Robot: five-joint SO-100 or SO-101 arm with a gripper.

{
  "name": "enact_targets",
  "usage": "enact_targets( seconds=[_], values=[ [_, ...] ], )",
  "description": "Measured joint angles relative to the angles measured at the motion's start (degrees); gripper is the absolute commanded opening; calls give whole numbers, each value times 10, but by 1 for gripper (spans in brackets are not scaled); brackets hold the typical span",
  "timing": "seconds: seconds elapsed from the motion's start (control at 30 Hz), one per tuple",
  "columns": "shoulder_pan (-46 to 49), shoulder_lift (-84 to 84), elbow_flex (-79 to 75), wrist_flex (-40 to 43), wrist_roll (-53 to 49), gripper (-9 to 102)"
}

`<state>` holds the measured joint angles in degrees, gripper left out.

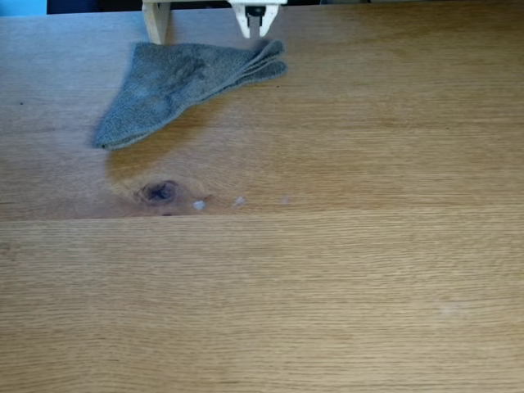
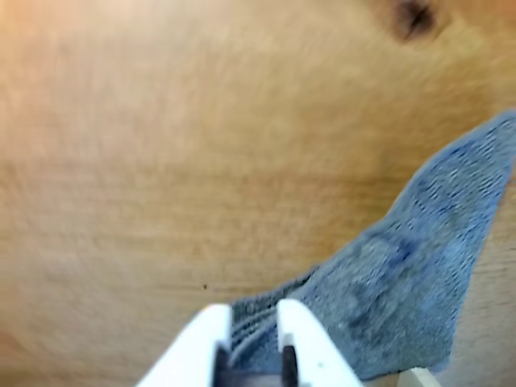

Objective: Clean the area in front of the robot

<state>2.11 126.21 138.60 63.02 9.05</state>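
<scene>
Fixed view: top edge cut off the arm, only the gripper [image 1: 254, 31] tips showed; post [image 1: 156, 20] left of it also cropped. Wrist view: tabletop [image 2: 161, 161] motion-blurred; cloth [image 2: 403, 282] clipped right of the claw; its folded corner hidden behind the fingertips [image 2: 211, 322].

We see the robot [image 1: 255, 15] is white plastic. Its jaws are two smooth pointed tips, with a dark black part tucked between them.
</scene>
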Motion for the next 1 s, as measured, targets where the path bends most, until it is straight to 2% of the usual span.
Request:
enact_targets(
  seconds=[0.2, 0.47, 0.7, 1.0],
  values=[
    [38, -18, -23, 0, 40, 33],
    [187, -148, -33, -55, 59, 36],
    [337, -342, -34, -149, -7, 39],
    [405, -452, -34, -224, -72, 41]
  ],
)
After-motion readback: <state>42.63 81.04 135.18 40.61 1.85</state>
